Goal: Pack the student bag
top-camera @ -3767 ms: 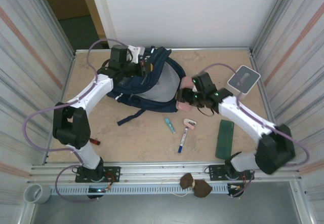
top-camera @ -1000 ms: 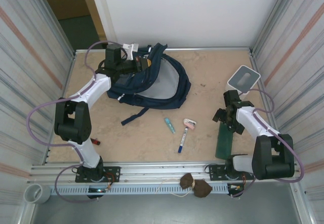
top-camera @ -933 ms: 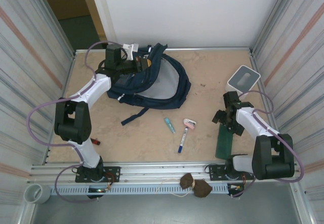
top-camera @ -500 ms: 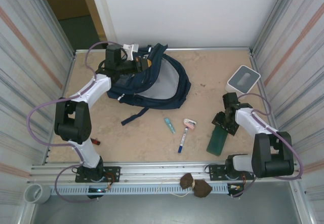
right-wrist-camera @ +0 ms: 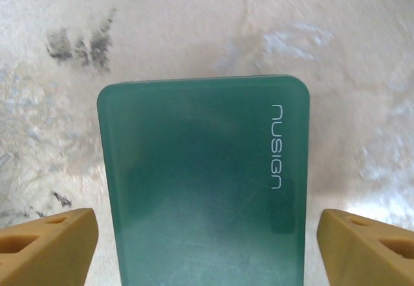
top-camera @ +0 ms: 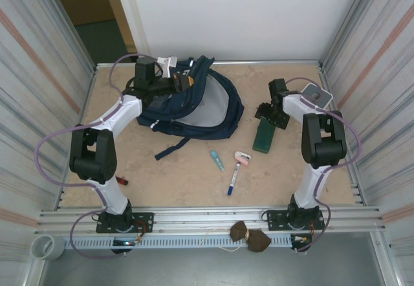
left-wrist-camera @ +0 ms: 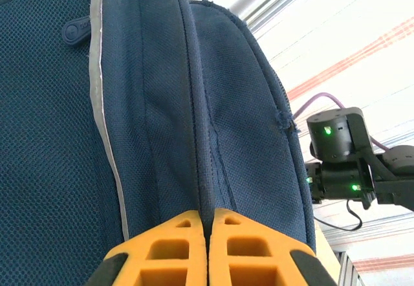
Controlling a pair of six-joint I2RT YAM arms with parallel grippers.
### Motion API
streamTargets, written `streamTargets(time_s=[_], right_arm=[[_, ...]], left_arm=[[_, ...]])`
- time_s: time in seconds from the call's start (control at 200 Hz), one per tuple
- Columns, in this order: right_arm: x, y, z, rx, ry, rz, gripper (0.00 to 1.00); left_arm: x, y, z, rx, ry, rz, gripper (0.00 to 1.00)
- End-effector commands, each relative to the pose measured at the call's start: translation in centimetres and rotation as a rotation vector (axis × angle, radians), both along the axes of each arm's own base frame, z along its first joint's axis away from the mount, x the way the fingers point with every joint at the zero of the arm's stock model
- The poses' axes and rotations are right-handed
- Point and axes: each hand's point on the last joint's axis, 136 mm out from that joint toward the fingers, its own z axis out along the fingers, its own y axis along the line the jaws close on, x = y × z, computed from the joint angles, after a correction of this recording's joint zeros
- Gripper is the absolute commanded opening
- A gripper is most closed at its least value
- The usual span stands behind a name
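Left of centre from above lies the bag, left gripper at its rim, right gripper over a green case. Left wrist: jaws clamped on bag fabric. Right wrist: jaws apart astride the green case; grasping it seems next.

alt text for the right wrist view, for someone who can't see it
A flat green case printed "nusign" fills the middle, seen against the mottled beige table. The right tool is open around it: its two tan fingertips stand wide apart at the lower corners, with a gap between each and the case.
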Motion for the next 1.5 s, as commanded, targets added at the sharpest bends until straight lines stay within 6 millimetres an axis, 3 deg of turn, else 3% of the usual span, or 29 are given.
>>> streamTargets(time_s=[0.0, 0.09, 0.21, 0.331, 0.476, 0.536, 0.621, 0.706, 0.772, 0.887, 1.062, 1.313, 1.498], right_arm=[[-1.6, 0.0, 0.5, -0.051, 0.041, 0.055, 0.95], [-3.7, 0.9, 0.7, -0.029, 0.044, 0.079, 1.00], [-6.6, 2.2, 0.3, -0.017, 0.054, 0.103, 0.99], [-7.9, 2.3, -0.8, -0.049, 0.074, 0.107, 0.99], [-7.8, 2.3, -2.1, -0.067, 0.092, 0.122, 0.82], [-7.6, 2.1, -1.9, -0.080, 0.091, 0.134, 0.70], [-7.6, 1.6, -0.3, -0.114, 0.065, 0.144, 0.56], [-7.5, 1.9, 2.9, -0.108, -0.015, 0.170, 0.48], [-7.3, 4.5, 5.6, -0.009, -0.099, 0.246, 0.45], [-6.7, 11.7, 9.8, 0.224, -0.211, 0.408, 0.42], [-4.2, 18.8, 12.3, 0.330, -0.256, 0.552, 0.42], [2.1, 25.9, 10.4, 0.533, -0.243, 0.580, 0.43], [6.4, 28.3, 7.5, 0.548, -0.238, 0.540, 0.53]], left_arm=[[-0.4, 0.0, 1.1, -0.007, -0.035, -0.005, 0.00], [-0.4, 0.0, 1.2, -0.004, -0.040, -0.004, 0.00], [-0.5, -0.3, 0.9, -0.004, -0.033, -0.012, 0.00], [-0.6, -0.5, 0.4, -0.001, -0.022, -0.018, 0.00], [-0.8, -0.7, 0.2, 0.005, -0.016, -0.023, 0.00], [-0.9, -0.8, 0.1, 0.007, -0.014, -0.023, 0.00], [-1.0, -0.9, 0.2, 0.009, -0.015, -0.025, 0.00], [-1.1, -0.9, 0.5, 0.007, -0.018, -0.025, 0.00], [-1.0, -0.9, 1.0, -0.003, -0.027, -0.023, 0.00], [-0.8, -1.0, 2.1, -0.022, -0.043, -0.020, 0.00], [-0.6, -1.3, 4.0, -0.048, -0.070, -0.029, 0.00], [-0.2, -1.3, 5.5, -0.055, -0.089, -0.018, 0.00], [-0.1, -1.4, 6.2, -0.070, -0.089, -0.020, 0.00]])
